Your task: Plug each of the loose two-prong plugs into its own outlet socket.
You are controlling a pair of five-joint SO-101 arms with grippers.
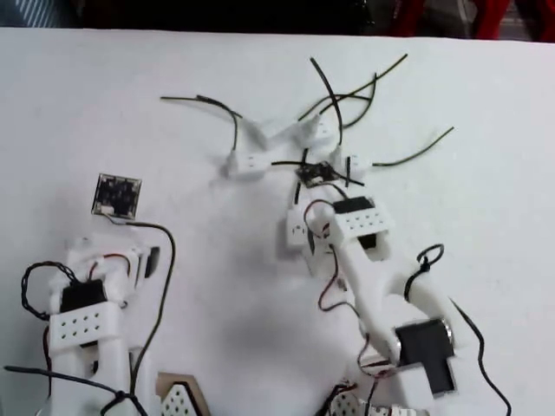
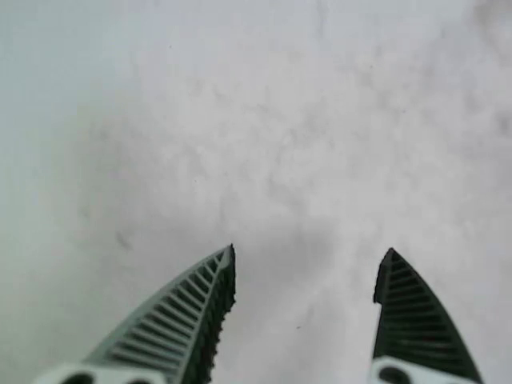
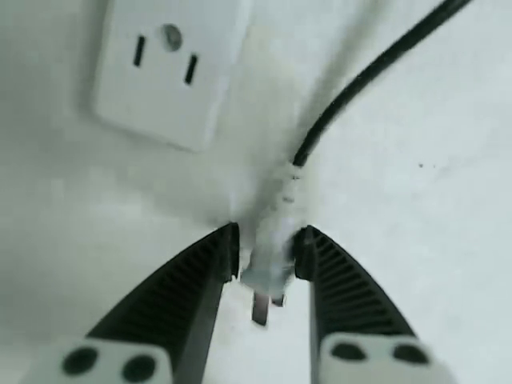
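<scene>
- White bare table (image 2: 240,120) is what lies under the left gripper (image 2: 310,250), at the near left. Its ribbed fingers stand wide apart and hold nothing.
- And just beyond it?
- A small black square circuit board (image 1: 115,195), no part of the job. Farther right, at the far middle, lie several white pieces trailing thin black wires (image 1: 247,163). Plugs or sockets, I can't tell from above.
- The right arm?
- The right gripper (image 3: 268,232) is pinched tight on the white two-prong plug (image 3: 272,264), near the table's centre. The white rectangular outlet socket (image 3: 160,72) lies just beyond the fingertips, apart from the plug.
- What could go wrong?
- The metal prongs seem to point back toward the wrist, away from the slots. Pushed as it is, the cord end would meet the socket face. The grip is narrow, so turning the plug could let it twist or slip. Its black cord (image 3: 376,68) runs off across the table. If that snags, it may drag the plug off line.
</scene>
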